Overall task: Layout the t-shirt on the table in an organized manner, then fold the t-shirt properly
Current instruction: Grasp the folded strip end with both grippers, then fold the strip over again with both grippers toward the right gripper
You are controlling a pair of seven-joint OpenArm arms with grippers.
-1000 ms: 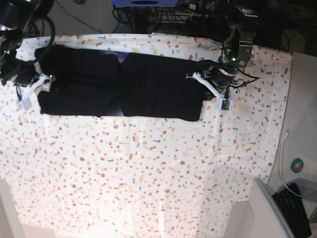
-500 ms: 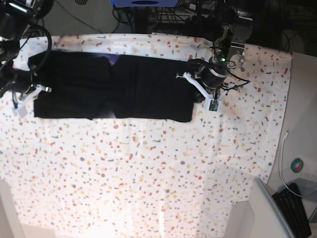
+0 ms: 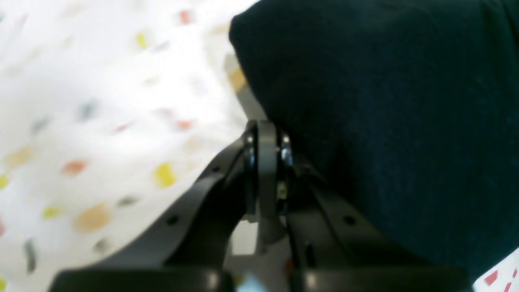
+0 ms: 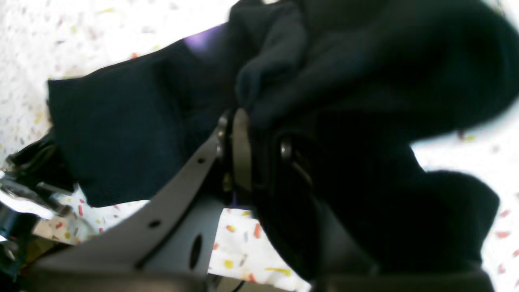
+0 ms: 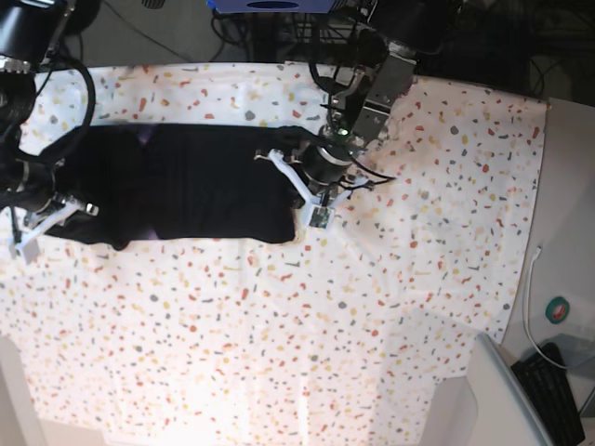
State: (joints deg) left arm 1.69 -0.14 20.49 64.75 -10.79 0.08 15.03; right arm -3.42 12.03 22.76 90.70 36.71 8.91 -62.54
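Note:
The black t-shirt (image 5: 204, 181) lies as a long band across the far left of the speckled table (image 5: 372, 325). At its right end, my left gripper (image 5: 290, 181) is shut on the cloth edge. In the left wrist view the fingers (image 3: 265, 142) are pressed together against the t-shirt (image 3: 385, 101), above the table (image 3: 101, 101). My right gripper (image 5: 70, 216) is at the shirt's left end. The right wrist view shows this gripper (image 4: 259, 138) shut on a bunched fold of the t-shirt (image 4: 121, 121), with a purple patch (image 4: 202, 40) showing near the top.
A black keyboard (image 5: 558, 390), a white cable (image 5: 530, 297) and a small round green object (image 5: 558, 309) lie on the plain surface right of the table. Dark cables and equipment (image 5: 279, 28) stand behind the far edge.
My left gripper has dragged the shirt's right end well to the view's left. The right gripper has closed on the left end, which now looks bunched, and moved up.

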